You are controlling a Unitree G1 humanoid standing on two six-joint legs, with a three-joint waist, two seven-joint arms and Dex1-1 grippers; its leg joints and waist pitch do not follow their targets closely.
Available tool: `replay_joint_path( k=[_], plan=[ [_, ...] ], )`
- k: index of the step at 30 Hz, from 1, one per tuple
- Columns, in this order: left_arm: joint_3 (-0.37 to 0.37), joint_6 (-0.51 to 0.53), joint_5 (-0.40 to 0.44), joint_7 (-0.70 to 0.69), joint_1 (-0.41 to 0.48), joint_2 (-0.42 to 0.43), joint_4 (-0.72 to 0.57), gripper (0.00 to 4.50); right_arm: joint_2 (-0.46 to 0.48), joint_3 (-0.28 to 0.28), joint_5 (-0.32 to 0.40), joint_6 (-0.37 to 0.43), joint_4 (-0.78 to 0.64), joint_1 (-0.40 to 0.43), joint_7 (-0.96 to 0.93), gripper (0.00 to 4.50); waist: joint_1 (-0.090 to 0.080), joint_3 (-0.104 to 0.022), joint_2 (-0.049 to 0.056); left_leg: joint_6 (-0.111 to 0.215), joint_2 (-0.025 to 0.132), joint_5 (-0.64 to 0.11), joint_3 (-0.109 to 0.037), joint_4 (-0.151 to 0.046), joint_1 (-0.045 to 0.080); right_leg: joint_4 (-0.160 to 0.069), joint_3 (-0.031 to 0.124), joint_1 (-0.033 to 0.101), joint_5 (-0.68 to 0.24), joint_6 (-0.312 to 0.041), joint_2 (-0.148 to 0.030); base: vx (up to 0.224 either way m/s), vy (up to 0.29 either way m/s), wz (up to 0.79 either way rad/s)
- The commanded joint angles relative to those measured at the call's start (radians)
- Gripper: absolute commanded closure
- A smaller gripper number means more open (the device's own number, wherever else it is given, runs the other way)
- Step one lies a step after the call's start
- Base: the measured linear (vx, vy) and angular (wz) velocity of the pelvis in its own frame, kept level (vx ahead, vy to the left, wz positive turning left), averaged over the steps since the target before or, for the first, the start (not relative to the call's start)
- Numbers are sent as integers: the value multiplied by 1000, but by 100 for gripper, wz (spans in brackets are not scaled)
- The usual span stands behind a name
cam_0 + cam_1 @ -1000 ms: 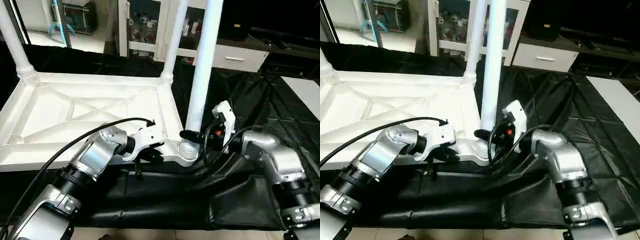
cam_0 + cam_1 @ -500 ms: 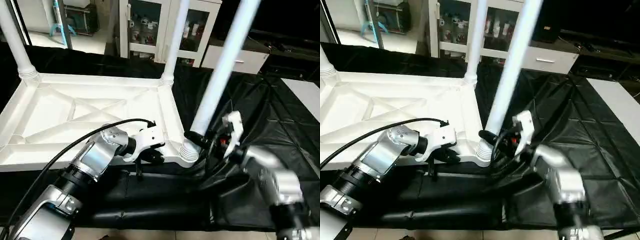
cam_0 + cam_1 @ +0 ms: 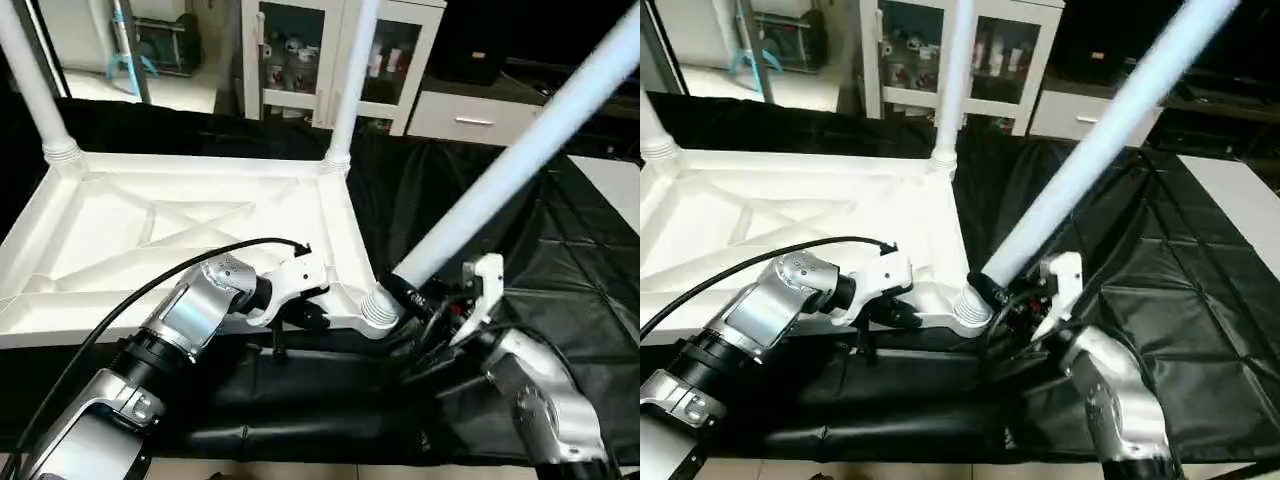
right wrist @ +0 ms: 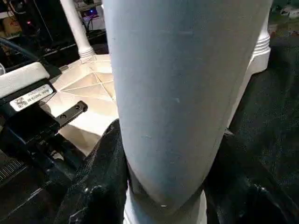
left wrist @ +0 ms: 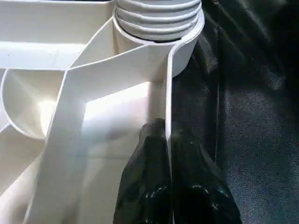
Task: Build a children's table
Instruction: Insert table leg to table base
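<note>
the children's table (image 3: 190,235) is seen lying upside down on the black-cloth-covered work table (image 3: 560,270), its x-ribbed underside turned up. the shallow tray formed by the underside rim is divided by ribs into compartments. two white legs are seated upright in the far corner sockets: the far left leg (image 3: 30,85) and the far right leg (image 3: 350,85).

a third leg (image 3: 510,165) is held at the near right corner, its ribbed lower end at the corner socket (image 3: 378,308). this leg is tilted steeply, leaning away from the top toward the robot's right. whether its end is fully seated in the socket cannot be told.

the right gripper (image 3: 408,293) is closed around the lower part of the tilted leg, just above the ribbed collar; in the right wrist view the black fingers (image 4: 100,186) are seen pressed against both sides of the tube.

the left gripper (image 3: 312,312) is placed at the near edge of the top, just beside the same corner. in the left wrist view its fingers (image 5: 149,186) are seen pinched narrowly on the thin rim wall (image 5: 167,93) of the top, one finger inside the rim and one outside.

behind the work table a glass-fronted cabinet (image 3: 300,50) is visible, with small items on its shelves that are too small to be told.
</note>
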Motion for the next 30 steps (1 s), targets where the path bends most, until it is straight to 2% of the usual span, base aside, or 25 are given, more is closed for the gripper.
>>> replay_joint_path(
  k=[1, 3, 5, 6, 7, 11, 12, 17, 21, 27, 30],
  plan=[
    [-13, 13, 16, 20, -2, 0, 33, 450, -39, 70, -77, 50, 32, 39, -2, 264, -3, -39, 14, -30, 27, -374, -20, -83, 17, -87, 23, 20, -329, -152, -47, 0, 0, 0],
    [-13, 13, 16, 21, -2, 0, 34, 450, -61, 100, -106, 55, 36, 36, 6, 264, -5, -36, 12, -31, 26, -380, -20, -83, 17, -89, 22, 19, -347, -146, -45, 0, 0, 0],
    [-13, 12, 16, 22, -4, 1, 37, 450, -89, 136, -134, 76, 38, 27, 24, 264, -6, -35, 16, -34, 27, -401, -21, -85, 19, -94, 23, 16, -387, -136, -49, 0, 0, 0],
    [-14, 11, 15, 23, -5, 1, 38, 450, -100, 150, -146, 83, 40, 23, 30, 264, -7, -36, 13, -36, 27, -407, -23, -85, 19, -95, 22, 17, -399, -129, -49, 0, 0, 0],
    [-14, 11, 15, 24, -6, 2, 39, 450, -121, 175, -165, 105, 43, 12, 46, 264, -10, -35, 7, -36, 27, -414, -23, -86, 19, -96, 21, 16, -406, -125, -47, 0, 0, 0],
    [-12, 10, 17, 26, -6, 3, 40, 450, -156, 212, -183, 150, 51, -10, 77, 264, -20, -33, 8, -43, 26, -469, -30, -87, 21, -106, 19, 11, -489, -104, -51, 0, 0, 0],
    [-11, 11, 17, 26, -6, 4, 39, 450, -168, 225, -175, 176, 51, -17, 94, 265, -20, -33, 2, -43, 28, -475, -31, -87, 23, -108, 19, 9, -501, -101, -53, 0, 0, 0],
    [-8, 12, 13, 26, -7, 6, 40, 450, -173, 230, -141, 263, 85, -66, 110, 265, -22, -36, 0, -43, 28, -474, -30, -88, 23, -106, 20, 8, -459, -109, -49, 0, 0, 0],
    [-9, 9, 12, 22, -11, 8, 44, 450, -167, 229, -164, 255, 149, -115, 108, 265, -24, -35, 1, -49, 26, -495, -32, -87, 24, -111, 18, 5, -500, -103, -53, 0, 0, 0],
    [-14, 6, 9, 12, -16, 11, 44, 450, -155, 196, -140, 282, 199, -191, 94, 265, -35, -33, 4, -59, 25, -556, -41, -90, 28, -119, 11, 2, -571, -84, -52, 0, 0, 0],
    [-16, 7, 8, 9, -16, 11, 43, 450, -149, 181, -136, 294, 219, -213, 85, 265, -41, -32, 6, -62, 26, -574, -44, -93, 29, -122, 7, 1, -574, -86, -53, 0, 0, 0]
  ],
)
